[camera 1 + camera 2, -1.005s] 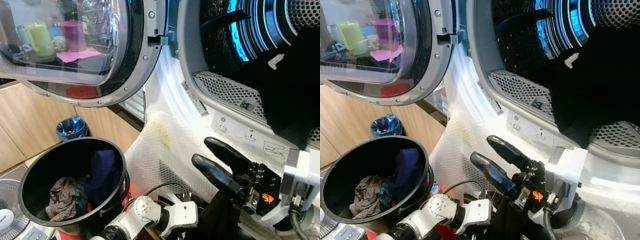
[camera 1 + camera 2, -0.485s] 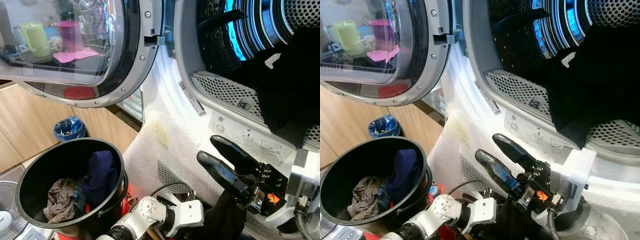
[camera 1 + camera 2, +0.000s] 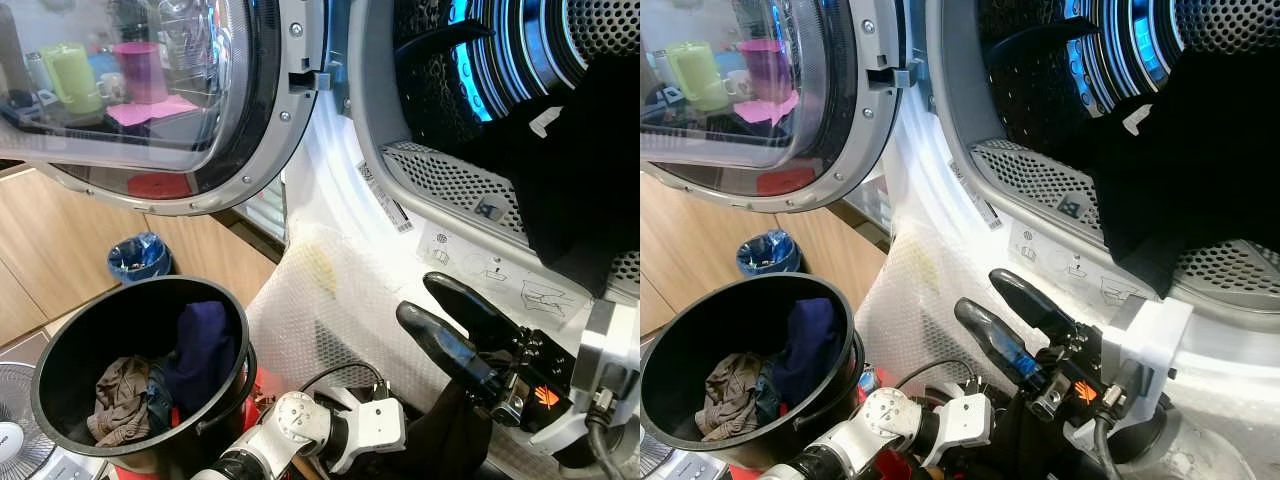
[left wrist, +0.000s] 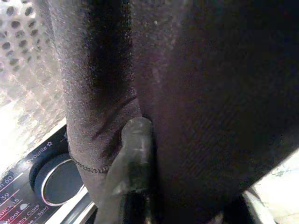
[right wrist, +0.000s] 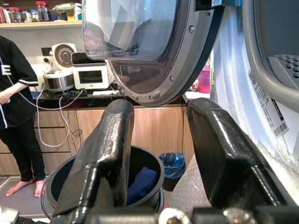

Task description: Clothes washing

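The front-loading washer has its glass door [image 3: 150, 100] swung wide to the left. A black garment [image 3: 570, 190] hangs out over the lip of the drum [image 3: 500, 60]. My right gripper [image 3: 422, 300] is open and holds nothing, below the drum opening in front of the washer's white face. My left arm reaches in low at the bottom centre, where its gripper is buried in a dark garment [image 3: 440, 430]. In the left wrist view that dark cloth [image 4: 196, 93] wraps over one finger [image 4: 135, 154]. A round black basket [image 3: 60, 350] at lower left holds a navy garment [image 3: 200, 345] and a grey-brown one [image 3: 120, 395].
Bubble wrap [image 3: 330, 300] covers the washer's front under the door opening. A small blue bin [image 3: 137, 257] stands by the wooden cabinets. A white fan [image 3: 10, 420] is at the left edge. A person in black [image 5: 16, 93] stands by the counter.
The view has shifted slightly. My right gripper has drifted a little to the right and stays open. The left arm has hardly moved.
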You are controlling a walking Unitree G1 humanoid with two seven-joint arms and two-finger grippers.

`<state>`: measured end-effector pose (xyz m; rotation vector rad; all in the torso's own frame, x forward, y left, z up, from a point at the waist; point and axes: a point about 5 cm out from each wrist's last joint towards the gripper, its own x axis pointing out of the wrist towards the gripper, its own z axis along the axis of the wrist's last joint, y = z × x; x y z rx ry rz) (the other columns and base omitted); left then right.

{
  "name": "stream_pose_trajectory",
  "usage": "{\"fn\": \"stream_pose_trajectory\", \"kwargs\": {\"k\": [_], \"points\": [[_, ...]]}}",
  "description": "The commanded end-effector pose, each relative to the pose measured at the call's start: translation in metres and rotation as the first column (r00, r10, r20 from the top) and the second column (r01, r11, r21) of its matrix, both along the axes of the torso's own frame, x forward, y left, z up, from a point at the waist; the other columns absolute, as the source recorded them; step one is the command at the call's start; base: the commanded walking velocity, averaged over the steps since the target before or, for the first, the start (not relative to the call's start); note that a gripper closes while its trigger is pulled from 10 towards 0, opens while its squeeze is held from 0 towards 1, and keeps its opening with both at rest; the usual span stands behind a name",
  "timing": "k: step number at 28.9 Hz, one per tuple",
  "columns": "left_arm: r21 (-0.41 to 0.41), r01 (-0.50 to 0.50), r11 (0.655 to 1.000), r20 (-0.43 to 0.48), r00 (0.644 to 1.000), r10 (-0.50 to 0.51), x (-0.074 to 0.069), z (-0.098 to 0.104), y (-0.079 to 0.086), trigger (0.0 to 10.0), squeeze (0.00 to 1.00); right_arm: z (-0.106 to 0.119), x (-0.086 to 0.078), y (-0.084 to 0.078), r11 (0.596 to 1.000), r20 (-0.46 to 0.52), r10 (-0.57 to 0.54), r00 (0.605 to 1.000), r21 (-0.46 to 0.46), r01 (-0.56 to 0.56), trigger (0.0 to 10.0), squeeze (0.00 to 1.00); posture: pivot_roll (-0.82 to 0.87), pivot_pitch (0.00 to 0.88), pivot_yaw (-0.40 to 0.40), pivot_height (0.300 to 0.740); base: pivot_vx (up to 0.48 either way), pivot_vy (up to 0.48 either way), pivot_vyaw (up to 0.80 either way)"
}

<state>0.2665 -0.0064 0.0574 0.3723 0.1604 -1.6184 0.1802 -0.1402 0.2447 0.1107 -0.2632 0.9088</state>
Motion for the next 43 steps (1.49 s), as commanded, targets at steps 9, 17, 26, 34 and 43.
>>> {"fn": "stream_pose_trajectory", "kwargs": {"k": [9,17,26,34,43], "points": [[-0.002,0.024,1.0,-0.004,1.0,-0.024,-0.002,-0.001,0.001,0.0,0.0,0.004,-0.005,-0.001,1.0,0.027,-0.003,1.0,-0.002,0.003,0.0,0.0,0.06,0.044,-0.015,0.74,0.0,0.0,0.0],[-0.012,0.025,1.0,-0.02,0.999,-0.025,-0.003,-0.001,0.001,0.0,0.0,0.003,-0.005,0.001,1.0,0.021,0.002,1.0,0.003,-0.002,0.0,0.0,0.06,0.038,-0.015,0.74,0.0,0.0,0.0],[-0.027,0.03,0.999,-0.027,0.999,-0.031,-0.006,-0.002,-0.002,0.0,0.0,-0.006,0.002,-0.004,0.997,-0.003,-0.061,0.998,-0.039,0.061,10.0,1.0,0.06,0.029,-0.017,0.74,0.0,0.0,0.0],[-0.032,0.026,0.999,-0.037,0.999,-0.027,-0.007,-0.002,-0.002,0.0,0.0,-0.034,0.004,-0.013,0.98,-0.109,-0.126,0.986,-0.169,0.107,10.0,1.0,0.06,0.044,-0.017,0.74,0.0,0.0,0.0],[-0.039,0.023,0.999,-0.035,0.999,-0.024,-0.007,-0.001,-0.002,0.0,0.0,-0.048,0.005,-0.027,0.958,-0.144,-0.205,0.968,-0.23,0.169,10.0,1.0,0.06,0.05,-0.016,0.74,0.0,0.0,0.0]]}}
